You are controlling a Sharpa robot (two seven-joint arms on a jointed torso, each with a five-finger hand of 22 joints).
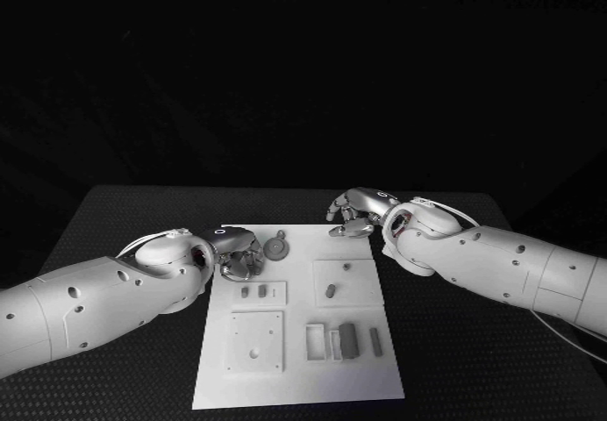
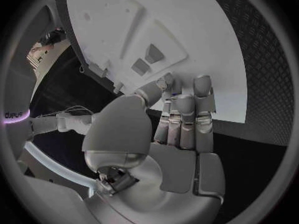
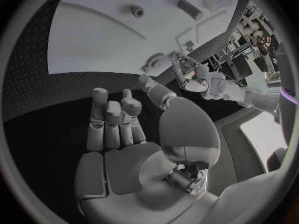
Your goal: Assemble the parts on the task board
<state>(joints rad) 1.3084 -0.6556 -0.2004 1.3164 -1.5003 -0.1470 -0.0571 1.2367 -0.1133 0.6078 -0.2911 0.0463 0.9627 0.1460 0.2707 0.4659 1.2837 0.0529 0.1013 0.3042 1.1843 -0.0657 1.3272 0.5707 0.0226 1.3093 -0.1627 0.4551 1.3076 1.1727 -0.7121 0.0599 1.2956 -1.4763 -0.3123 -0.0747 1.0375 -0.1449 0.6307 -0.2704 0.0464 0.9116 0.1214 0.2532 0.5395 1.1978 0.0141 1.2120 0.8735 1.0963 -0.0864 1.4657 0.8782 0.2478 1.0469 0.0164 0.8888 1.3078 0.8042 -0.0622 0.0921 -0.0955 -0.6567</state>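
My silver right hand (image 3: 134, 139) lies open, palm up to the lens, fingers (image 3: 107, 119) side by side and partly curled, thumb (image 3: 156, 89) angled away from them, holding nothing. Beyond my fingertips lies the black textured table (image 3: 44, 84), then the white flat task board (image 3: 106, 40). On it, farther out, sit a small grey round part (image 3: 136, 11) and a grey cylindrical part (image 3: 189, 9). Past my thumb tip, my silver left hand (image 3: 187, 69) hovers at the board's edge by a grey toothed wheel (image 3: 154, 63).
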